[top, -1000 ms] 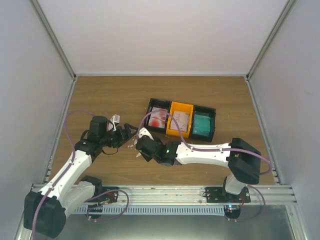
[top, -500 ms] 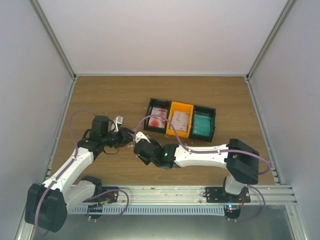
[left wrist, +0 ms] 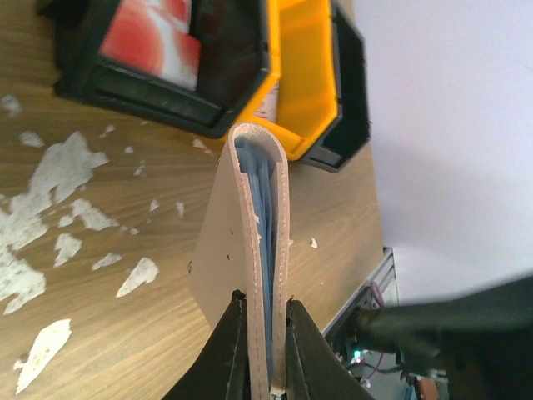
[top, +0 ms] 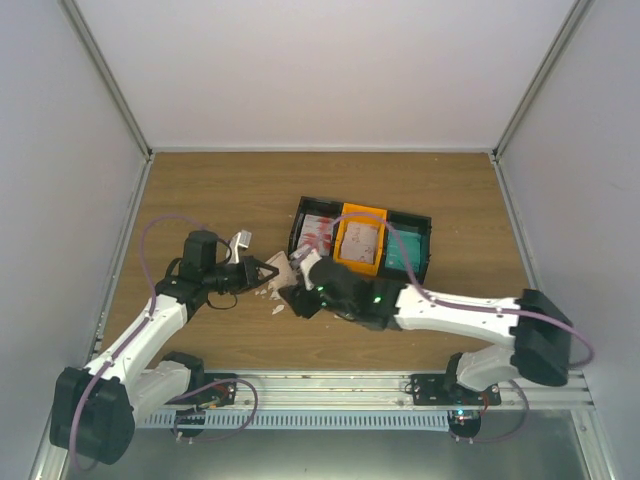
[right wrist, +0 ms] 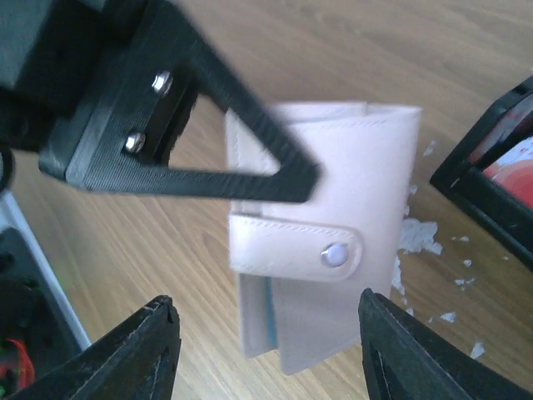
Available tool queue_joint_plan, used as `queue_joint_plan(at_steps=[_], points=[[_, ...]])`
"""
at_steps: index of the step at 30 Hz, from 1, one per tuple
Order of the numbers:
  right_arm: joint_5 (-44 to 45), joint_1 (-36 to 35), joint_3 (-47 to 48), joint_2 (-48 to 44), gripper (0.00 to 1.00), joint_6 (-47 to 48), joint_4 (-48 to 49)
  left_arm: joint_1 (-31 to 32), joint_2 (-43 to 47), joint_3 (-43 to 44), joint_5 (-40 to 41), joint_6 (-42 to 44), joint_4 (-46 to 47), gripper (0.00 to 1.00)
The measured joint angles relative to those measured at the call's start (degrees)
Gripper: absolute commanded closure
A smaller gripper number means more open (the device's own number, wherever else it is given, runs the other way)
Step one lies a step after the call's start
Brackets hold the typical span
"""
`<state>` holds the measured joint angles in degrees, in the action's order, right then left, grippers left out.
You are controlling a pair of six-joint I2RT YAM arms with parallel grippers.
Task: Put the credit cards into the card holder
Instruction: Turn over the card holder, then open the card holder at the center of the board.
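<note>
Left hand pinched tight on one edge of the card holder. The holder is held edge-up, seemingly clear of the surface, probably offered so the other arm can work on it. It is folded, with the snap strap lying across its face, and a teal card shows edge-on inside.

Right hand spread wide, facing the strap side, close but not touching.

Beyond: three-bin tray, red-blotched card in one bin.

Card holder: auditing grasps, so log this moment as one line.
left gripper: shut on card holder | right gripper: open | card holder: folded, blue edge inside | credit cards: in tray
</note>
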<state>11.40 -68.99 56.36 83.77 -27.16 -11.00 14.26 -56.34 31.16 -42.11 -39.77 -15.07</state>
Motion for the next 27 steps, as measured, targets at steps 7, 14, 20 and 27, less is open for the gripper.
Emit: queue_joint_plan(at_steps=[7, 14, 20, 27], points=[[-14.4, 13.6, -13.8, -13.6, 0.41, -8.8, 13.2, 0.2, 0.4, -0.5, -6.5, 2.2, 7.0, 1.00], [-24.7, 19.1, -18.6, -16.4, 0.59, -15.7, 19.1, 2.8, 0.7, -1.6, -11.5, 1.7, 16.8, 1.00], [-29.4, 19.2, -18.4, -14.6, 0.64, -17.4, 21.4, 4.0, 0.7, -1.8, -13.0, 1.4, 21.6, 1.00], [-32.8, 19.5, -17.4, -11.2, 0.70, -17.7, 22.3, 4.1, 0.7, -2.3, -12.7, 1.4, 22.1, 1.00]])
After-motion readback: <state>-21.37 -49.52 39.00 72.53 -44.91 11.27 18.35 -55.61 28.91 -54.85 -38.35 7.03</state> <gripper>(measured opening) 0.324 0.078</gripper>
